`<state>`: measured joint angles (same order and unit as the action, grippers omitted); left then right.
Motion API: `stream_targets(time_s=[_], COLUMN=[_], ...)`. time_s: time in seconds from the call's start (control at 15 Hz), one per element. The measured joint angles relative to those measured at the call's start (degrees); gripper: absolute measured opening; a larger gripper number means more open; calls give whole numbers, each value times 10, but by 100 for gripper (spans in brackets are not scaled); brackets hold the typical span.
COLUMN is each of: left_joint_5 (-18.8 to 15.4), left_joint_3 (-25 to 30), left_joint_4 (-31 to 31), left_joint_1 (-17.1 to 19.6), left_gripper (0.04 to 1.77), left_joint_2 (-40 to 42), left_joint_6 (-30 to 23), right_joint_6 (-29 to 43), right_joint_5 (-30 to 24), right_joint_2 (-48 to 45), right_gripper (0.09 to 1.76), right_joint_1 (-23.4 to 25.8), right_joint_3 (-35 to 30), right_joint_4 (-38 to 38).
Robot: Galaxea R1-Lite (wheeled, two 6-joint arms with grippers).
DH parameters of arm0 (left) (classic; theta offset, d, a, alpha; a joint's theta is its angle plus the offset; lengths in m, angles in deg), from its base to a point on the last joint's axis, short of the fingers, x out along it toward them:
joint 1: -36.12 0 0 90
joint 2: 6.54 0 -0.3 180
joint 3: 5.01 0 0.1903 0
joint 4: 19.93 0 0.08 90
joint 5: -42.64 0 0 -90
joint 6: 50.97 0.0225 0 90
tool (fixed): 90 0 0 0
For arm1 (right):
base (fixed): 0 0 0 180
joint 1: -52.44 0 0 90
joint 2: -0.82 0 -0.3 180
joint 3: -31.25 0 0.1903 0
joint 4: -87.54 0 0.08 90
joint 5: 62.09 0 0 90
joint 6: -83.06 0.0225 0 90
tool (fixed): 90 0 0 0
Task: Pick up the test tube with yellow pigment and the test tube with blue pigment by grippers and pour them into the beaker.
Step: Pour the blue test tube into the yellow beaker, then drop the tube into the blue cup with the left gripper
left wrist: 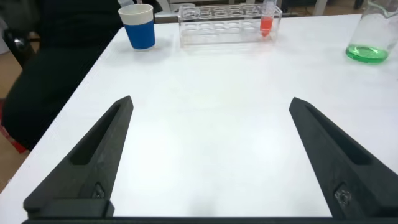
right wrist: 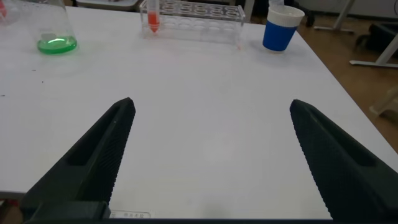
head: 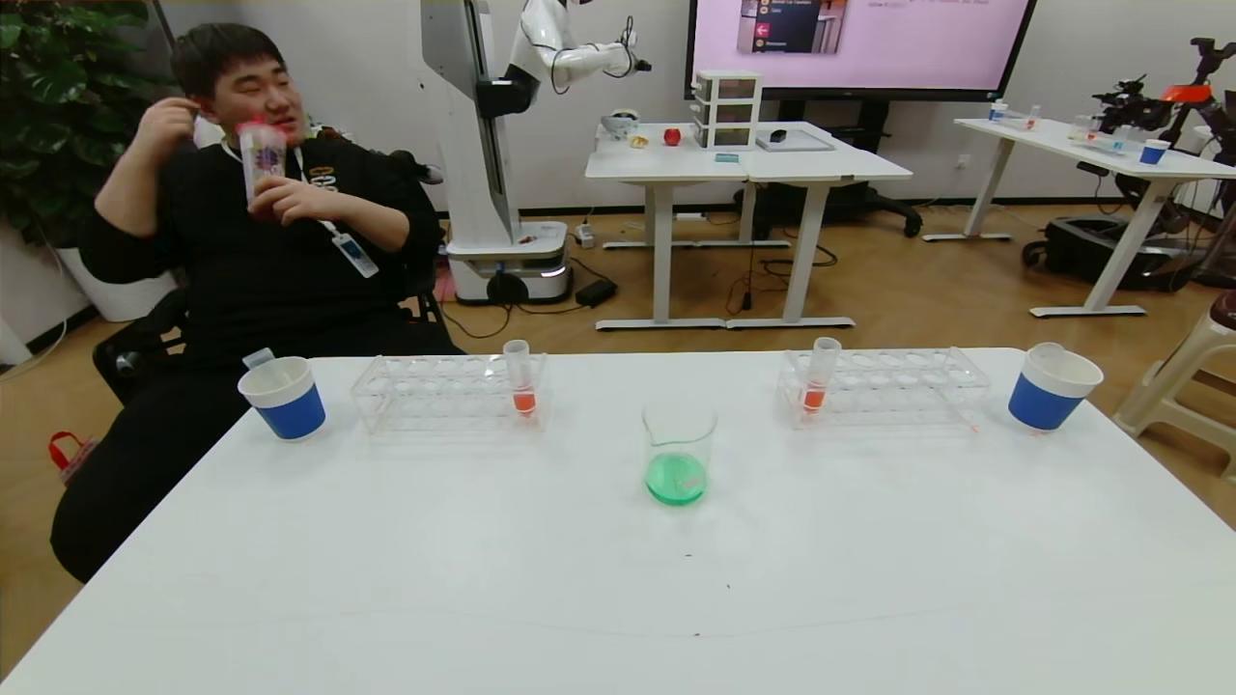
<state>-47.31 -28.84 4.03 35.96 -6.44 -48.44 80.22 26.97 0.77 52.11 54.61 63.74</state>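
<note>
The clear glass beaker stands at the middle of the white table with green liquid in its bottom. It also shows in the left wrist view and in the right wrist view. No tube with yellow-green or cyan-blue liquid is in view. My left gripper is open and empty above bare table on the near left. My right gripper is open and empty above bare table on the near right. Neither gripper shows in the head view.
Two clear racks stand at the back, each holding one orange-red tube. Blue-sleeved white paper cups stand beside them; a clear tube end sticks out of the left cup. A seated person is behind the far left edge.
</note>
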Motion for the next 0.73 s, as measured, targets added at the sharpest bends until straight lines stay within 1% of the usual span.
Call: stream_targets(time_s=[0.13, 0.33, 0.73], left_joint_5=[-1, 1, 1], left_joint_3=[3, 4, 5], left_joint_4=[-2, -4, -4], left_joint_1=[0, 0, 0], left_gripper=[175, 175, 175], left_joint_2=[0, 0, 0], left_joint_6=[4, -15, -16], right_joint_6=[0, 0, 0], right_joint_5=[0, 0, -1], right_joint_2=[0, 0, 0], right_gripper=[174, 174, 174], right_joint_1=[0, 0, 0], right_joint_3=[0, 0, 0], right_joint_4=[0, 0, 0])
